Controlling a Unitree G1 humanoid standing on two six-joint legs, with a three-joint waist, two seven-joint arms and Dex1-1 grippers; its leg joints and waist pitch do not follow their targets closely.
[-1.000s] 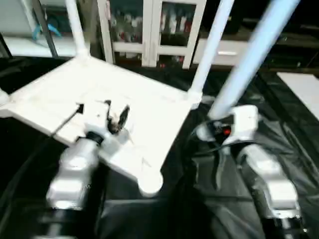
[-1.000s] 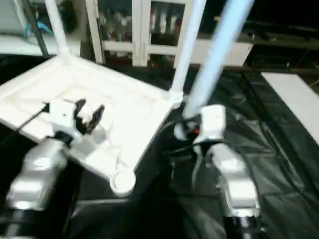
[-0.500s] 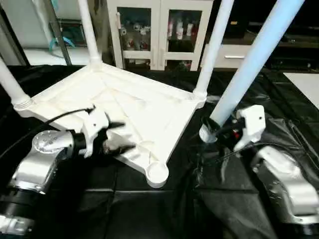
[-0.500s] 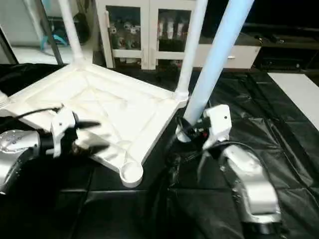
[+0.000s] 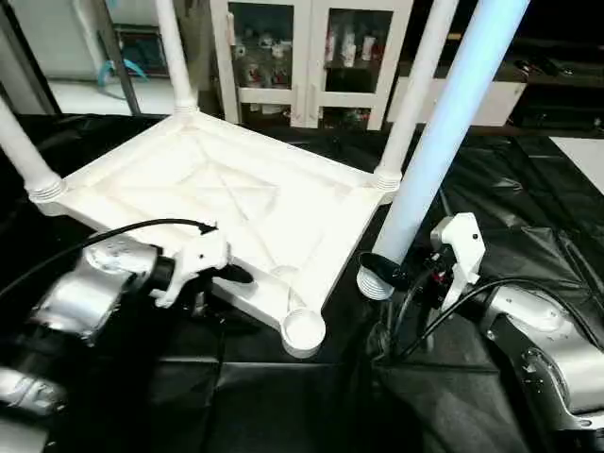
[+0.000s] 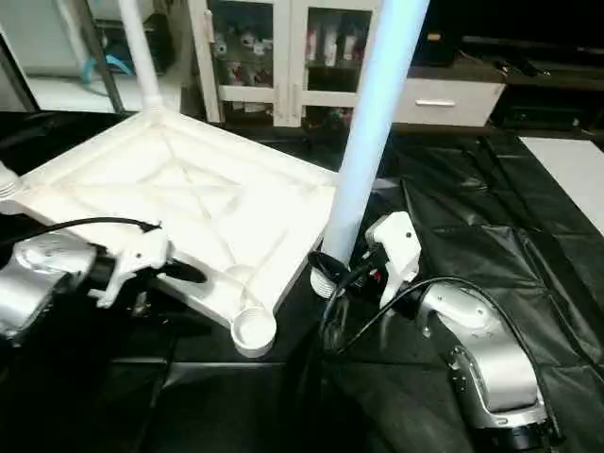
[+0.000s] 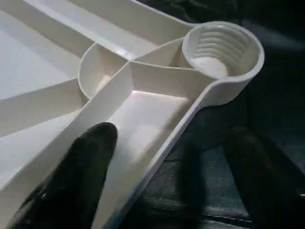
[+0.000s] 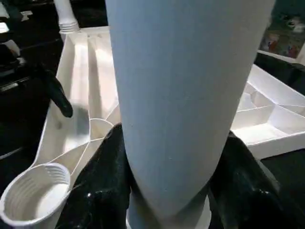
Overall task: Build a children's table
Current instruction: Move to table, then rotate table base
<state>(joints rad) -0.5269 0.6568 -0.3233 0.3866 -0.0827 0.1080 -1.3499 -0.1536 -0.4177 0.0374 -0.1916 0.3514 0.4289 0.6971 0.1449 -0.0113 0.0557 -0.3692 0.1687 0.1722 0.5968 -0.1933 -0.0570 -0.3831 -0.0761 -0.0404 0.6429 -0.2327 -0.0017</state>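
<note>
Crinkled black sheet (image 5: 528, 189), ribbed white tabletop (image 5: 217, 198)

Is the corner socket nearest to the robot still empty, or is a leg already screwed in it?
Empty. The near corner socket shows bare threads inside, and the fourth leg is gripped in the right gripper beside the tabletop.

The table top (image 5: 217, 198) lies underside up on the sheet (image 5: 528, 198), left of centre, with three legs (image 5: 175, 52) standing in its far, left and right corners. Its near corner socket (image 5: 304, 330) is bare. The left gripper (image 7: 167, 176) sits at the near-left edge — one finger (image 7: 86, 167) over the top, the other outside. The fourth leg (image 5: 444, 132) stands just right of the socket, between the fingers of the right gripper (image 8: 167, 191). A cabinet (image 5: 311, 57) stands behind.
</note>
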